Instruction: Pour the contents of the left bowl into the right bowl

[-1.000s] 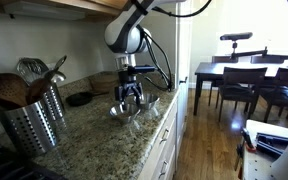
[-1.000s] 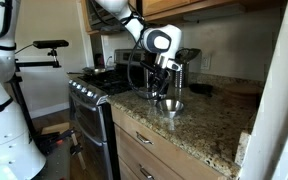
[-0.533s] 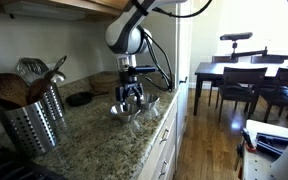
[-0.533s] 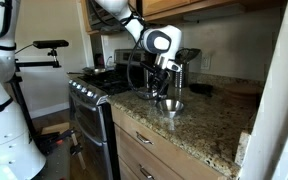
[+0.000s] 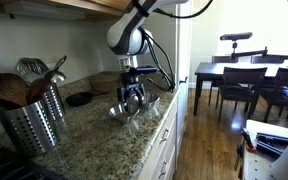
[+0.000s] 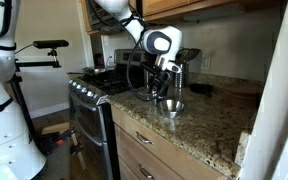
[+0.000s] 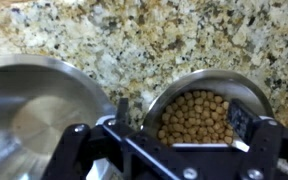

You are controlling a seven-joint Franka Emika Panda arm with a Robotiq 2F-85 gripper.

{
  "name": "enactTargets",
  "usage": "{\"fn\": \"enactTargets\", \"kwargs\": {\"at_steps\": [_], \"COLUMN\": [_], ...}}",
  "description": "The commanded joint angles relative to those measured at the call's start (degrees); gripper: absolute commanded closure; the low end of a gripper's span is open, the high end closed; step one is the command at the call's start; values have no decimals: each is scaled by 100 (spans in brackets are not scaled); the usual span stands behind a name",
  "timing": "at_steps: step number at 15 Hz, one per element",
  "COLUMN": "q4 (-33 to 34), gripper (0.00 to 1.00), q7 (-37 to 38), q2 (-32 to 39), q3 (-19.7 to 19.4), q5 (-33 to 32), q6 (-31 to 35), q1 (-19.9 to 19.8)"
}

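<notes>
Looking down through the wrist view, we find the gripper [image 7: 179, 112] hanging low over two steel bowls that sit just beside each other on the speckled stone counter [image 7: 134, 35]. One bowl holds small round tan pellets [image 7: 196, 120]. Since it holds the contents, we take it for the left bowl [image 7: 206, 77], though it lies toward the right side of this view. Its twin, the right bowl [image 7: 29, 115], is bare inside and lies toward the left side. The jaws stand wide apart and hold nothing: one finger [image 7: 119, 108] hangs above the narrow gap between the two rims, the other above the far part of the filled bowl. We judge the step in hand to be the approach for the grasp, with no lifting or pouring yet done. The next move, as we see it, calls for bringing one rim of the filled bowl between the pads and closing firmly, since thin polished steel is likely to slip. After that we would want a level lift, though the pellets sit well below the rim, and a slow tilt over the empty bowl.
</notes>
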Motion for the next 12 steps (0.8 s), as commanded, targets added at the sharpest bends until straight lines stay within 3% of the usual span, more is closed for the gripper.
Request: {"fn": "enactTargets", "kwargs": {"at_steps": [1,12], "q4": [-227,-51], "gripper": [0,0], "q7": [86,94], "q2": [-231,-98], "q3": [-32,32], "q5": [-61,83], "q6": [-79,8], "q1": [-13,-1]}}
